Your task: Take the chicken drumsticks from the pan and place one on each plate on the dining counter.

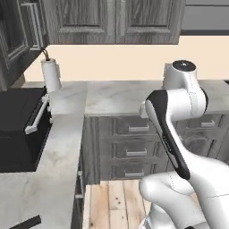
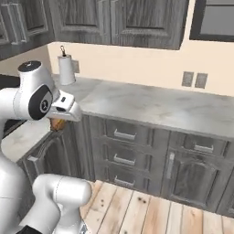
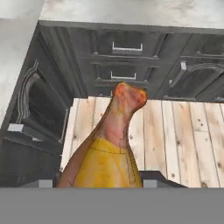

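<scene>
My gripper (image 3: 98, 183) is shut on a chicken drumstick (image 3: 109, 148). Its yellow-orange plump end sits between the fingers and its reddish-brown bone end points away over the wooden floor. In the right base view the drumstick (image 2: 57, 124) shows as a small orange-brown piece hanging under the white hand (image 2: 64, 106), just off the corner of the grey worktop. In the left base view the arm's own links hide the hand. What looks like the pan's black handle shows on the worktop at the bottom left of that view; the plates and the dining counter are out of view.
An L-shaped grey marbled worktop (image 1: 120, 96) runs over dark drawer cabinets (image 1: 134, 147). A black oven (image 1: 20, 127) stands at its left, and a paper-towel roll (image 1: 50, 74) in the back corner. Light wooden floor (image 3: 175, 135) lies below the hand.
</scene>
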